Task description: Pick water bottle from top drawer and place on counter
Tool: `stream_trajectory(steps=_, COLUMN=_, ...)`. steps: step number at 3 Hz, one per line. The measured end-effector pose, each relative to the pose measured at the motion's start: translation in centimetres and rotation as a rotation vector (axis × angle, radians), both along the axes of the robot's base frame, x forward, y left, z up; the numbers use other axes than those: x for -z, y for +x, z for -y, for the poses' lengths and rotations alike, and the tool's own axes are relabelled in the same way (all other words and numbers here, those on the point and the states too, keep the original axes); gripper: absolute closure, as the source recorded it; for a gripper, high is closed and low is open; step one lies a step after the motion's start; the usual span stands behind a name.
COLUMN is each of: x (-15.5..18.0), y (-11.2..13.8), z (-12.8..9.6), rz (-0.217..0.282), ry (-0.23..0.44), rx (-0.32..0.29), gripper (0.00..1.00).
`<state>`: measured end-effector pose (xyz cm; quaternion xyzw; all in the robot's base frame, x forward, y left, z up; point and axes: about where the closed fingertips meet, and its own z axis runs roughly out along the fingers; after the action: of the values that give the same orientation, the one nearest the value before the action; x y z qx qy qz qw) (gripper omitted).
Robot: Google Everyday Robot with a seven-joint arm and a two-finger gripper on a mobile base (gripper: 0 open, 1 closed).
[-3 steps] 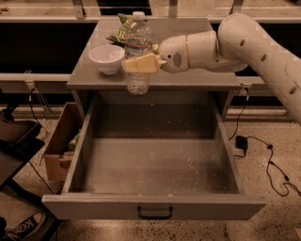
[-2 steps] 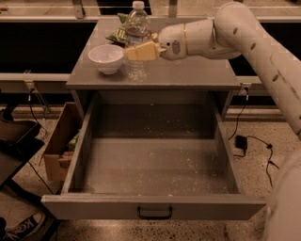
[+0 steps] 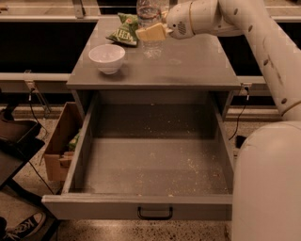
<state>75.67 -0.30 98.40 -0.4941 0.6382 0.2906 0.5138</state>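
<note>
**Bottle over the counter, set-down pending**

The placing step is in hand, I judge. The tan-fingered gripper (image 3: 147, 34) is clamping the small clear plastic water bottle (image 3: 148, 12), holding it upright behind and right of the white round bowl (image 3: 106, 57), over the flat grey counter (image 3: 188, 70). The wide grey top drawer (image 3: 94, 207) is standing open below the bowl. The white arm (image 3: 263, 42) is reaching in level from the bowl's right. The next move calls for lowering gently, then releasing.

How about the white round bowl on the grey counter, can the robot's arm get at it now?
Probably yes: nothing stands between them, though the tool, over the counter beside the bowl, grips a clear plastic water bottle.
</note>
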Motion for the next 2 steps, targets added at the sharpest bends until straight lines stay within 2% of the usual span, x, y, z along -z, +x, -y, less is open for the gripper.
stream_trajectory(steps=1, x=0.8, y=2.2, z=3.4, rz=0.065, ry=-0.041, rx=0.120, gripper=1.00)
stream_trajectory(steps=2, x=2.9, y=3.9, z=7.5, rz=0.058, ry=-0.026, rx=0.264, gripper=1.00)
